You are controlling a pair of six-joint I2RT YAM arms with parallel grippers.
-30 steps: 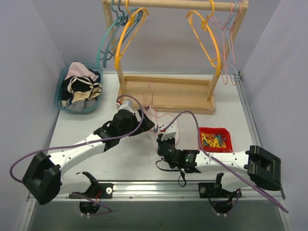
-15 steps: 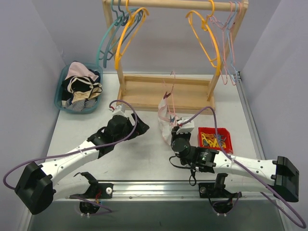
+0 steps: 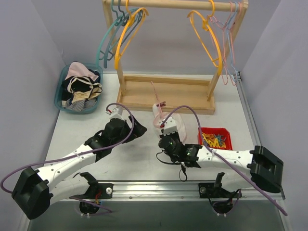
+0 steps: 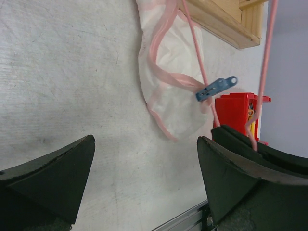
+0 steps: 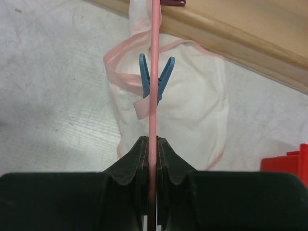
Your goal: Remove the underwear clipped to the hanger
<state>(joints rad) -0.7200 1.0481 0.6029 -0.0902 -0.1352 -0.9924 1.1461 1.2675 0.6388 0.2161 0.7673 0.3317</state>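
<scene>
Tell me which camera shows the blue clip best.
Right wrist: the blue clip sits centred and close, both legs straddling the pink hanger over the pale underwear. Left wrist shows it smaller, side-on. In the top external view it is too small to make out.

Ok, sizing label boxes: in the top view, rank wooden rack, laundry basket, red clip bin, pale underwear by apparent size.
1. wooden rack
2. laundry basket
3. red clip bin and pale underwear: too close; underwear partly hidden

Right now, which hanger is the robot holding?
The thin pink hanger, pinched in the right gripper, with pale underwear pegged on by a blue clip. The rest hang on the rail.
</scene>
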